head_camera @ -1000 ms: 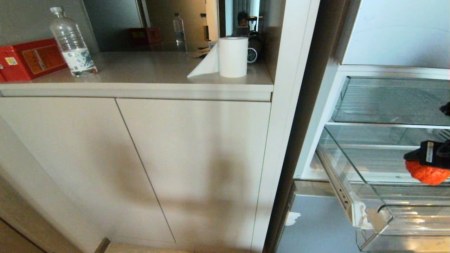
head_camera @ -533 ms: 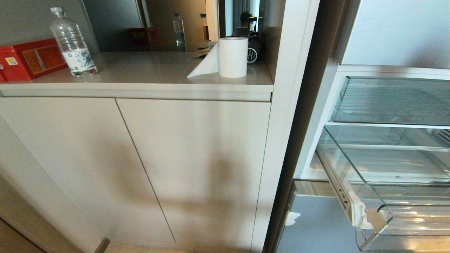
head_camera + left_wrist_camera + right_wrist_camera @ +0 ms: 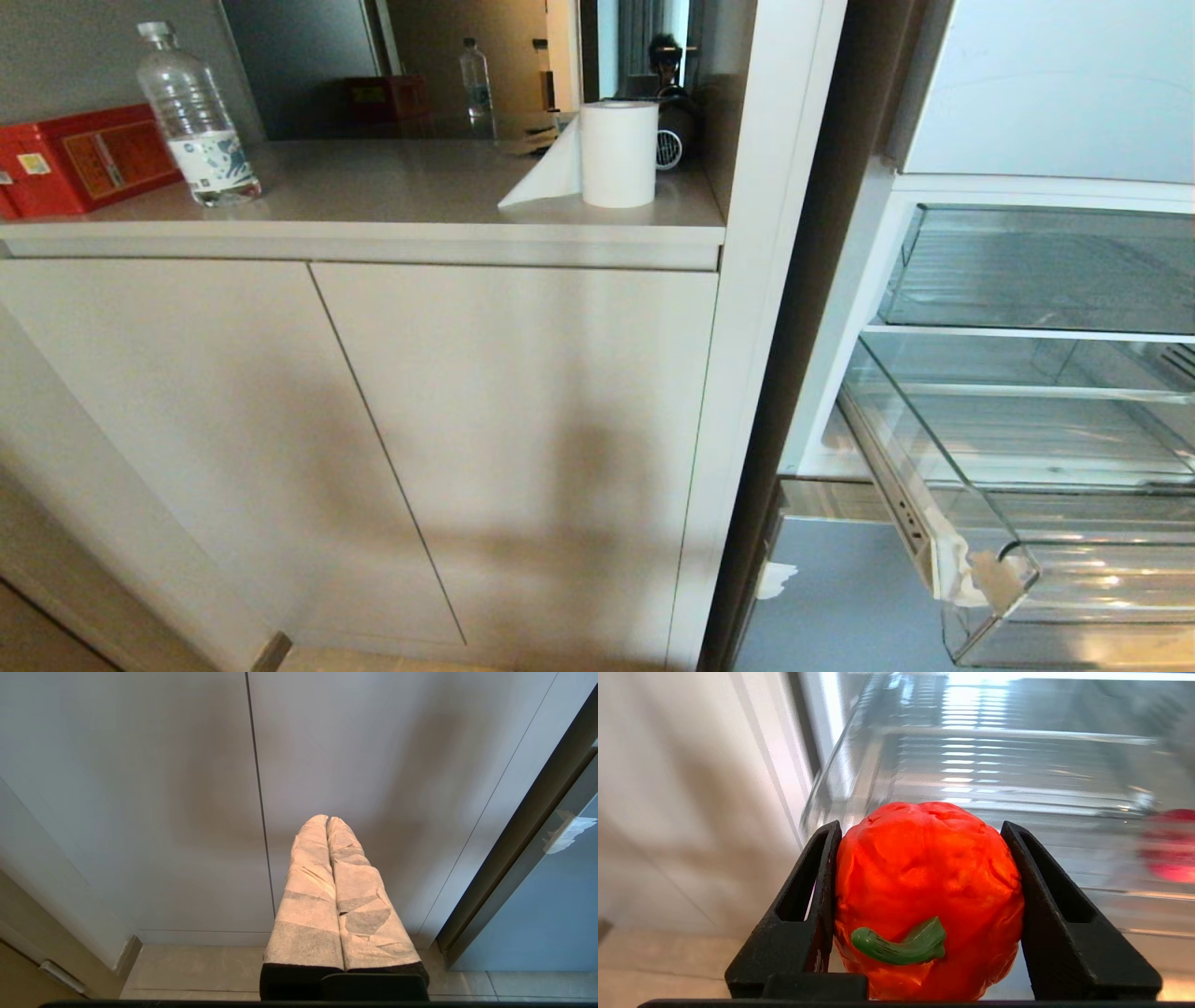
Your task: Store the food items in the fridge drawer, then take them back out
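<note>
Countertop [image 3: 392,187] of pale beige stone caps a run of cabinet doors [image 3: 373,429], two of them visible, flat and handle-free, standing beside the open fridge. On that countertop: one clear water bottle [image 3: 194,117] at the end far from the fridge, one red box [image 3: 79,157] just beyond the bottle, and one white paper towel roll [image 3: 616,152] at the end nearest the fridge, a loose sheet trailing off it. Floor at the cabinet foot is pale tile. Fridge interior, in the head view, shows one clear bin [image 3: 1046,271] above and one fridge drawer [image 3: 1027,523] below it, pulled forward, with a ribbed see-through floor. A grey-blue fridge door panel [image 3: 840,607] sits under the drawer.

Food items counted: two. One orange-red fruit [image 3: 927,896] with a wrinkled skin and a green stem is clamped between the black fingers of the right gripper [image 3: 924,835], held in front of the fridge drawer [image 3: 994,765]. A second, deeper red fruit [image 3: 1169,844] lies blurred at the drawer's edge in the right wrist view; whether it rests inside cannot be told.

Left gripper [image 3: 327,821] hangs low before the cabinet doors [image 3: 187,788], its padded fingers pressed together, holding nothing.
</note>
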### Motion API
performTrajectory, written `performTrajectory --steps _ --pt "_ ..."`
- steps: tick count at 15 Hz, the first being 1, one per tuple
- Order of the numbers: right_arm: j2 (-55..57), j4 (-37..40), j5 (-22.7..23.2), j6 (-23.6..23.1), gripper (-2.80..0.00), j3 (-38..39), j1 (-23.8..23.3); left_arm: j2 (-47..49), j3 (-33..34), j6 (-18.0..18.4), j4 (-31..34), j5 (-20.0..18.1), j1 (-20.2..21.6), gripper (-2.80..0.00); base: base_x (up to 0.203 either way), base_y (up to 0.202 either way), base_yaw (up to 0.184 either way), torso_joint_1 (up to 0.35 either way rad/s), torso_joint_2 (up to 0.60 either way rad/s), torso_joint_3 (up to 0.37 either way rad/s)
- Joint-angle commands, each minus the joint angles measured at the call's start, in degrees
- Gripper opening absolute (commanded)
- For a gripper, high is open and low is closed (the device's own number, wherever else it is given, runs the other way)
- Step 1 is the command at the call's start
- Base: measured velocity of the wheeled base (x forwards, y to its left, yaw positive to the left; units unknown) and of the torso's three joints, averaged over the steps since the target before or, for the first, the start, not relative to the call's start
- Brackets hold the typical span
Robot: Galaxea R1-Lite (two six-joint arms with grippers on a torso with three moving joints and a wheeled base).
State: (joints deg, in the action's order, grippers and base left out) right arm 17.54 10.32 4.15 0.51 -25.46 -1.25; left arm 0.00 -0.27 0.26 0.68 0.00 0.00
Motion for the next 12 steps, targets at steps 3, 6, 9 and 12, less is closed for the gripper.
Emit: performTrajectory --steps 3,6,9,12 --pt "-11.5 -14.0 -1.2 -5.3 -2.8 23.7 1.1 0.1 0.0 0.0 0.0 0.0 0.0 -2.8 0.0 0.0 0.0 0.0 0.0 0.0" --pt "-17.8 -13.9 -5.8 -8.2 -2.8 25.5 1.2 0.1 0.0 -0.1 -0.1 0.0 0.0 -2.8 0.0 0.0 0.0 0.0 0.0 0.0" --pt "-17.5 -13.9 -6.4 -9.0 -2.8 25.5 1.3 0.1 0.0 -0.1 0.0 0.0 0.0 -2.8 0.0 0.0 0.0 0.0 0.0 0.0" --pt "-17.5 -13.9 -6.4 -9.0 -2.8 25.6 1.3 0.1 0.0 -0.1 -0.1 0.0 0.0 -2.8 0.0 0.0 0.0 0.0 0.0 0.0"
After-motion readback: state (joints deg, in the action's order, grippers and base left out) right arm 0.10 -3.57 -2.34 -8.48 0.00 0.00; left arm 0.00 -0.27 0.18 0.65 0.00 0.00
